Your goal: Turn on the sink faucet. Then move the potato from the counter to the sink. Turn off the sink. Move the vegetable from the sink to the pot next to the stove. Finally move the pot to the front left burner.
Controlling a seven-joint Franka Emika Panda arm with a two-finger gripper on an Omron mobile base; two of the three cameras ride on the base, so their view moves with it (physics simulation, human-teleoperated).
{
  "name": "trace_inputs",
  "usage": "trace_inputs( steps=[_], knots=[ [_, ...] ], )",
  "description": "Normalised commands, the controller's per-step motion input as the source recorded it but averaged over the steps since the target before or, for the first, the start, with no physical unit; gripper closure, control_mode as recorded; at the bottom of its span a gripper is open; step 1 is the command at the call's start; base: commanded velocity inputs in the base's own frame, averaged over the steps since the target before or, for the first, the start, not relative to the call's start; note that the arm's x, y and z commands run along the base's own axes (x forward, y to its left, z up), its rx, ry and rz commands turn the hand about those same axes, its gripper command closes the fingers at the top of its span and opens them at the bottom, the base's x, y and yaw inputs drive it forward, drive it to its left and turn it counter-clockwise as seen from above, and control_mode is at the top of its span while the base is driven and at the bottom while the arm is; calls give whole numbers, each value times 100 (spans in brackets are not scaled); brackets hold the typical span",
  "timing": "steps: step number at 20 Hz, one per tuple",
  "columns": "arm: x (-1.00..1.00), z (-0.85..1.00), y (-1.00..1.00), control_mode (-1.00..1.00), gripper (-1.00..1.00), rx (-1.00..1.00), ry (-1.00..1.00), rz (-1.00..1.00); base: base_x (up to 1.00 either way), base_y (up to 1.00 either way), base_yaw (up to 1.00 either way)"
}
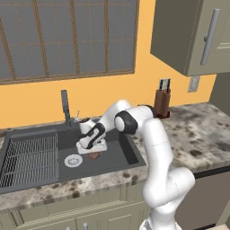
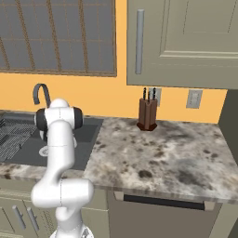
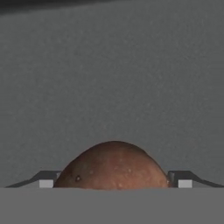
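Brown potato (image 3: 113, 166), one, between open hand (image 1: 93, 153) fingertips

This is a kitchen in a home. A dark sink (image 1: 112, 148) sits in a speckled stone counter (image 2: 162, 153), with a tall faucet (image 1: 65, 108) at its back edge and a ribbed draining rack (image 1: 29, 159) on its left side. A wooden knife block (image 2: 147, 114) stands at the back edge of the counter by the yellow wall (image 1: 103, 92). Grey-green cupboards (image 2: 186, 42) hang above, and more doors (image 1: 67, 209) run under the counter. A big window (image 1: 67, 38) is over the sink.
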Motion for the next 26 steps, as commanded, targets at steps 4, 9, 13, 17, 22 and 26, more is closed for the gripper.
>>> trace_inputs(
  steps=[4, 9, 13, 17, 22, 26],
  knots=[
    [-31, 59, -35, -100, 100, 5, -10, 3, 0, 0, 0],
    [-32, 67, -27, -100, 100, 4, -7, 2, 0, 0, 0],
    [-39, 84, -22, -100, 100, 1, -8, 1, 0, 0, 0],
    [-37, 97, -12, -100, 100, 0, -6, 2, 0, 0, 0],
    [-37, 78, -8, -100, 100, 0, -2, 3, 0, 0, 0],
    [-29, 58, -4, -100, 100, 0, 0, 3, 0, 0, 0]
  ],
)
